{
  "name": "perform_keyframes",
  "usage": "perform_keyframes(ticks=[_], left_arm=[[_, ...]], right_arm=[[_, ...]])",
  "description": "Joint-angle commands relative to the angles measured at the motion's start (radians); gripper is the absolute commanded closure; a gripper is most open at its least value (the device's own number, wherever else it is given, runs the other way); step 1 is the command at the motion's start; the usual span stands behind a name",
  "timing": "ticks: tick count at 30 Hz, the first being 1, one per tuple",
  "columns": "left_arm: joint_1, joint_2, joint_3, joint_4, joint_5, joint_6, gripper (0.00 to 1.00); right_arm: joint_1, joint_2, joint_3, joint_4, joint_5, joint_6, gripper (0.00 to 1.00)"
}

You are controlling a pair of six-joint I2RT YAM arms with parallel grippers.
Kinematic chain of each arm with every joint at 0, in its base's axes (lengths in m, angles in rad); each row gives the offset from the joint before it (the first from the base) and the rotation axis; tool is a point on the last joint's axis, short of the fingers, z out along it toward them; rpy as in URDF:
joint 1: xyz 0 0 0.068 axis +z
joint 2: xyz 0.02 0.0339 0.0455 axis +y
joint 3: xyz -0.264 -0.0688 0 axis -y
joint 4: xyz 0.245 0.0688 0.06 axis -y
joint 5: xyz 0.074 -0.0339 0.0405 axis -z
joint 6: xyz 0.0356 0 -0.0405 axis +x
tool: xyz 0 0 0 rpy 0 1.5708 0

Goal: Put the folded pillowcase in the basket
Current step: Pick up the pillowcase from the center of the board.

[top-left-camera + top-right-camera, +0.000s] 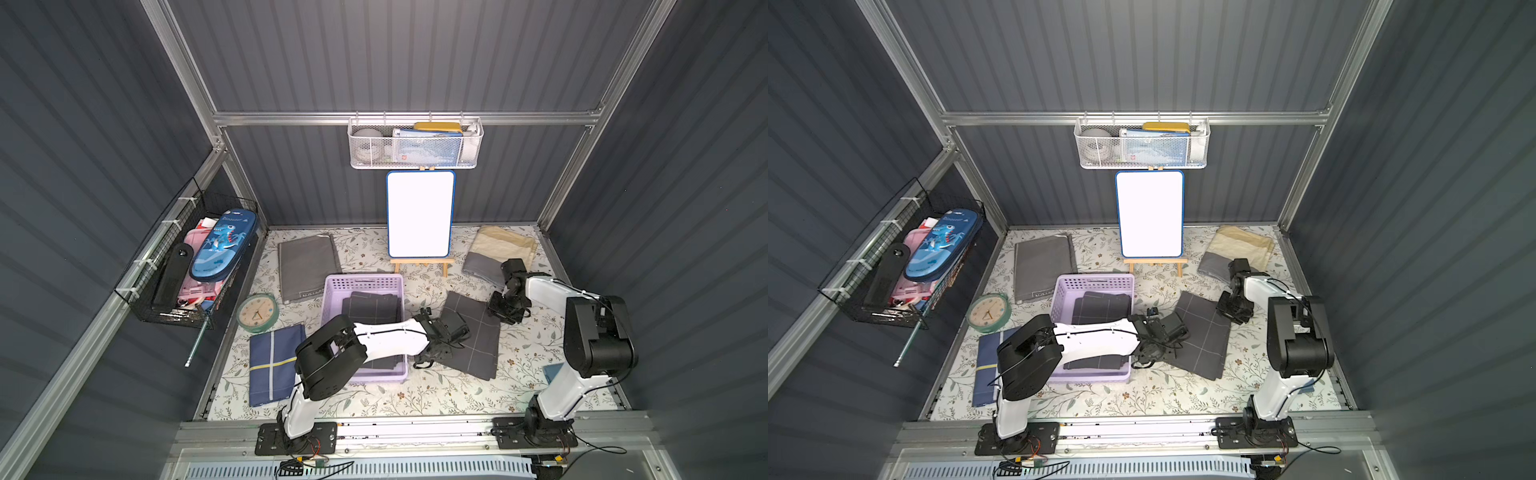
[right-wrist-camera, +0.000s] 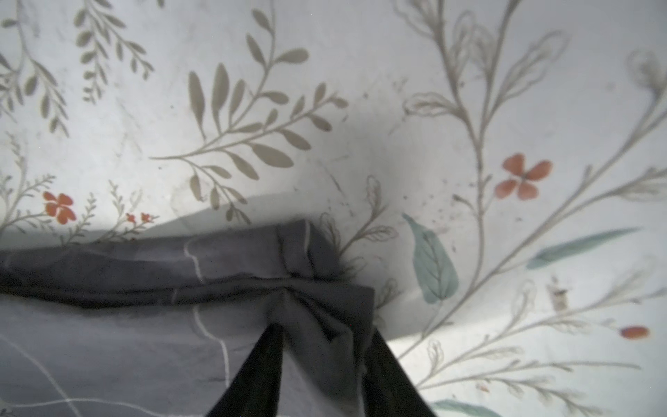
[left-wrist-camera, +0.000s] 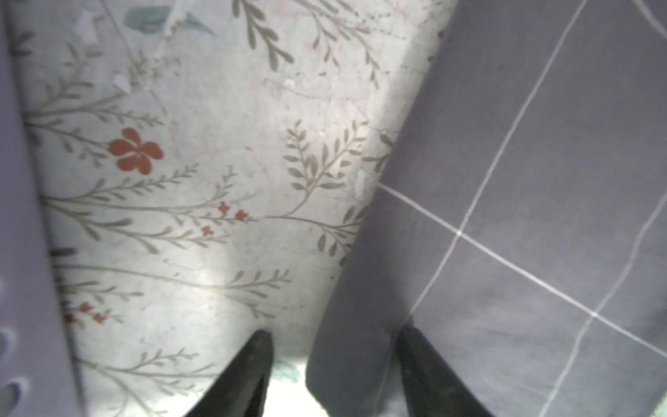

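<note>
A dark grey folded pillowcase (image 1: pixel 473 336) (image 1: pixel 1204 336) with thin white grid lines lies on the floral table just right of the pale lilac basket (image 1: pixel 363 282) (image 1: pixel 1096 282). My left gripper (image 1: pixel 430 358) (image 3: pixel 334 332) is at its near left edge. The jaws straddle that edge of the pillowcase (image 3: pixel 523 180), one finger on the cloth and the other over bare table with a gap. My right gripper (image 1: pixel 500 311) (image 2: pixel 325 330) is closing on the far right corner of the pillowcase (image 2: pixel 126 343), bunched and slightly lifted. The basket wall (image 3: pixel 21 252) is close beside the left gripper.
Another dark checked cloth (image 1: pixel 372 307) lies inside the lilac basket. Around it lie a grey folded cloth (image 1: pixel 307 266), a navy cloth (image 1: pixel 274 365), a green clock (image 1: pixel 257 312), a whiteboard on an easel (image 1: pixel 419 214) and a beige and grey cloth (image 1: pixel 500 249). A black wire basket (image 1: pixel 191 266) hangs on the left wall.
</note>
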Motion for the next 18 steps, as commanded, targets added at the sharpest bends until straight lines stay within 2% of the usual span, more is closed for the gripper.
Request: perform_keyframes(ticks=[1, 5, 8, 10, 13, 18], left_arm=[[0.008, 0.019, 0.001, 0.009, -0.011, 0.017, 0.50], [0.009, 0.049, 0.041, -0.013, -0.033, 0.027, 0.60], [0.009, 0.050, 0.084, -0.040, -0.056, 0.021, 0.67], [0.010, 0.040, 0.084, -0.048, -0.064, 0.016, 0.80], [0.010, 0.023, 0.091, -0.069, -0.079, 0.005, 1.00], [0.007, -0.019, 0.138, -0.129, -0.117, 0.021, 1.00]], right_arm=[[0.022, 0.052, -0.024, -0.019, 0.022, -0.015, 0.70], [0.029, 0.047, -0.025, -0.024, 0.022, -0.018, 0.80], [0.036, 0.049, -0.021, -0.025, 0.022, -0.020, 0.92], [0.041, 0.050, -0.019, -0.025, 0.020, -0.020, 1.00], [0.050, 0.044, -0.018, -0.019, 0.017, -0.019, 1.00], [0.103, -0.051, -0.041, 0.014, 0.037, 0.001, 1.00]])
